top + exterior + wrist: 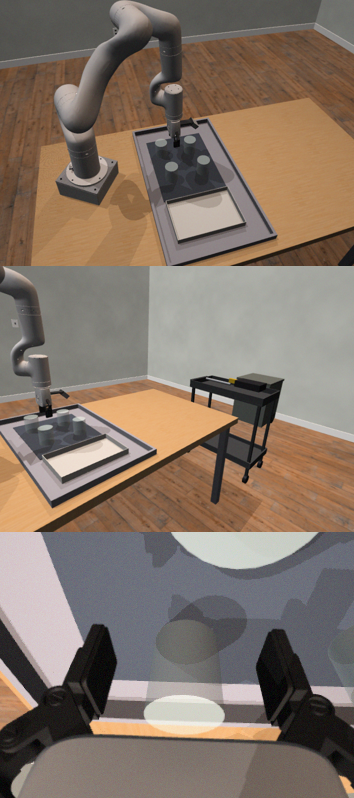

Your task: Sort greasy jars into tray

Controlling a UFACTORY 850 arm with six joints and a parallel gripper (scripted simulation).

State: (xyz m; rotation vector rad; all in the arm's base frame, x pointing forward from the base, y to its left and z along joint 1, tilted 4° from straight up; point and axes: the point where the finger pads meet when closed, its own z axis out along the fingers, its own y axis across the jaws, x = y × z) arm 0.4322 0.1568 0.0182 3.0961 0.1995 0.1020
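Observation:
Four glass jars stand mouth down on the dark drying mat (186,168): back left (160,143), back right (189,140), front left (171,167) and front right (203,160). My gripper (176,142) hangs low between the two back jars, open and empty. In the wrist view its fingers stand wide apart, and a jar (185,682) shows in the gap between them without touching either. Part of another jar's pale end (245,544) fills the top edge. The pale tray (205,215) lies empty beside the mat's front edge. In the exterior view the gripper (48,411) is behind the jars.
Mat and tray lie on the rimmed steel table top (251,205) on a wooden table. The arm's base (85,178) stands to the left. A dark cart (237,391) stands off the table to the right.

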